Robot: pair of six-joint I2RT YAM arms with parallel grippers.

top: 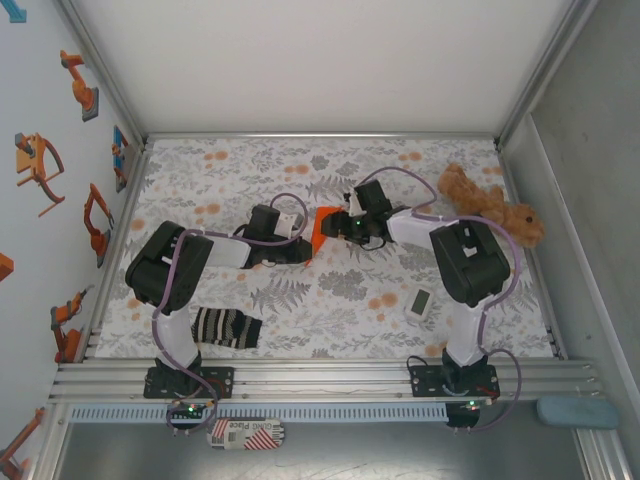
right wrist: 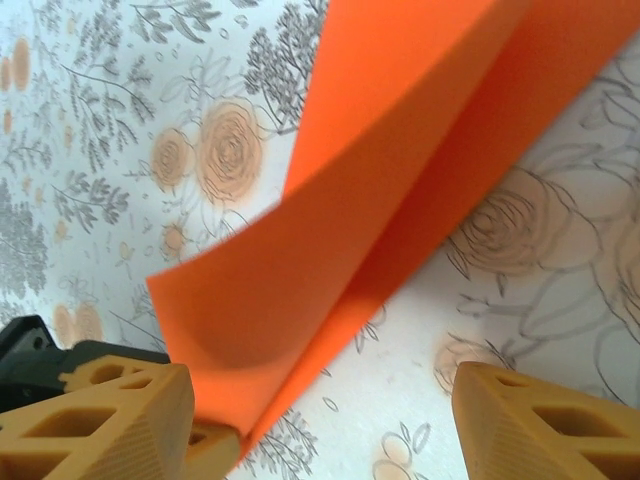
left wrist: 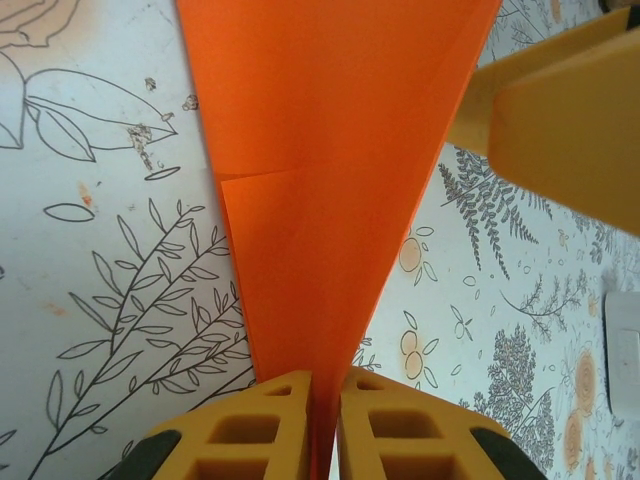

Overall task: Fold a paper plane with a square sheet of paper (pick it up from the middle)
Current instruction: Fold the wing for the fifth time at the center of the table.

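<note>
The thin orange paper sheet (top: 318, 232), judged only partly folded, is clamped at the middle of the table (top: 330, 312) by the left gripper (left wrist: 325, 388); the right gripper (right wrist: 325, 400) is seen open.

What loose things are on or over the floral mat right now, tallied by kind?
orange paper: 1
striped sock: 1
brown plush toy: 1
small white device: 1
Total: 4
</note>
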